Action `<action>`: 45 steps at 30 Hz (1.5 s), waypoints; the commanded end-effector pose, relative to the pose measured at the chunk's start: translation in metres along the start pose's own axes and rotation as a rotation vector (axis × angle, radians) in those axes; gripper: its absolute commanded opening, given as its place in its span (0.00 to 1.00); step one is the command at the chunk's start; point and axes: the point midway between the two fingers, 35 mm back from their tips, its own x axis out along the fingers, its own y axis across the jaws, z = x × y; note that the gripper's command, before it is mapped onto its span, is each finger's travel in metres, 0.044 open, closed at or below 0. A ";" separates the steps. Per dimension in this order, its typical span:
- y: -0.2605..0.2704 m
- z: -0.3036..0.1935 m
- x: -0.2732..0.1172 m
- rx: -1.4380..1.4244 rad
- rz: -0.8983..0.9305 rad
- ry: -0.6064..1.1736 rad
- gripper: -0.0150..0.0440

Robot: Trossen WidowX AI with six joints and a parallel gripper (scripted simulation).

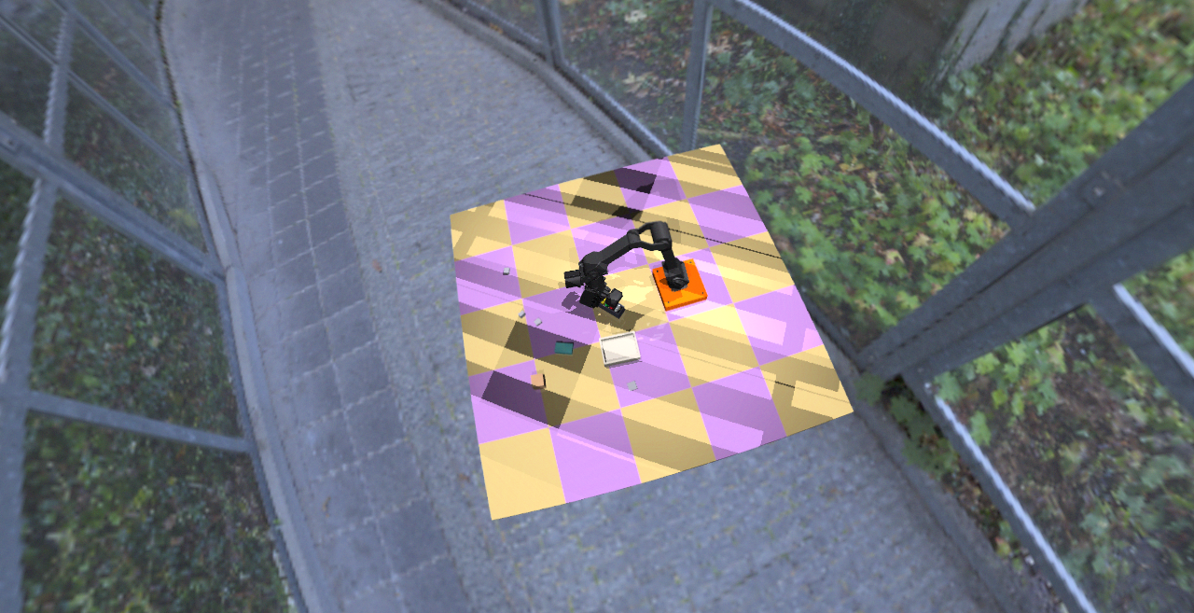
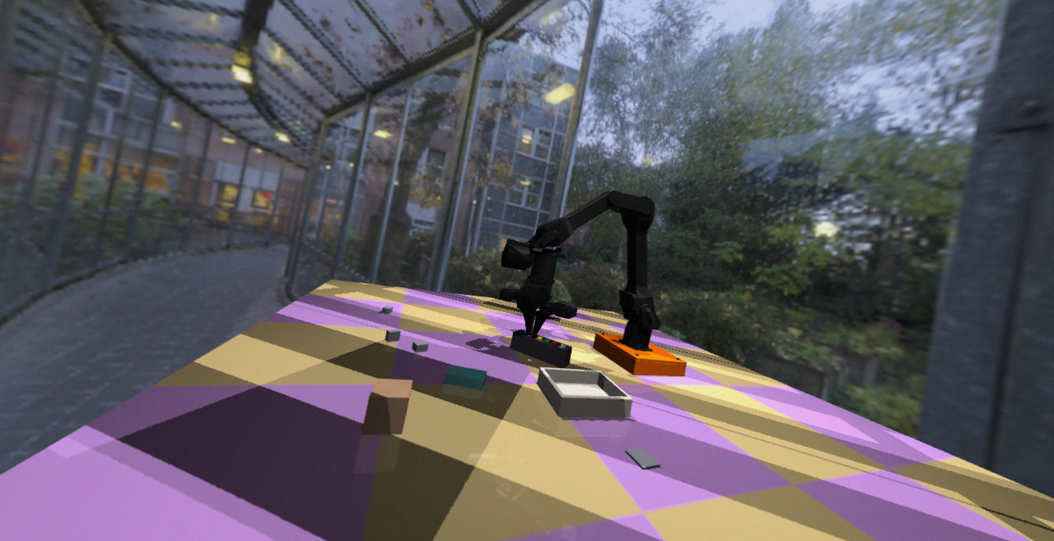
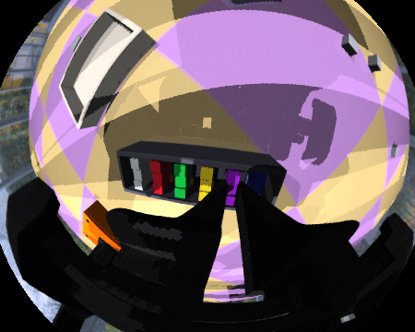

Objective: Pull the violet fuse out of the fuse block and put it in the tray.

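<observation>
The violet fuse point(image 3: 233, 176) stands in its slot in the black fuse block point(image 3: 189, 149) point(image 2: 545, 352), between the yellow fuse point(image 3: 206, 177) and the blue fuse point(image 3: 257, 182). My gripper point(image 3: 231, 186) point(image 2: 533, 334) is shut on the violet fuse, with one fingertip on each side of it. The fingertips are at the block's top and partly cover the violet, yellow and blue fuses. The white tray point(image 3: 136, 23) point(image 1: 620, 361) point(image 2: 585, 408) lies a short way from the block, and nothing shows inside it.
The block also holds white point(image 3: 136, 175), red point(image 3: 157, 177) and green point(image 3: 180, 180) fuses. A teal block point(image 2: 465, 378) point(image 1: 564, 348), an orange-brown block point(image 2: 388, 405) point(image 1: 538, 381), a thin grey plate point(image 2: 642, 458) and small grey cubes point(image 2: 393, 335) point(image 2: 420, 347) lie around the table. The arm's orange base point(image 2: 641, 359) is near.
</observation>
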 end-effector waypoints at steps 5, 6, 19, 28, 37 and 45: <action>0.000 0.000 -0.004 0.000 0.000 0.001 0.25; 0.000 0.000 -0.005 0.000 0.000 0.001 0.25; 0.000 0.000 -0.011 0.000 -0.001 0.001 0.25; -0.001 0.000 -0.015 0.000 -0.002 0.002 0.25; -0.001 0.000 -0.020 0.000 -0.002 0.002 0.25; -0.001 0.000 -0.024 0.001 -0.003 0.003 0.25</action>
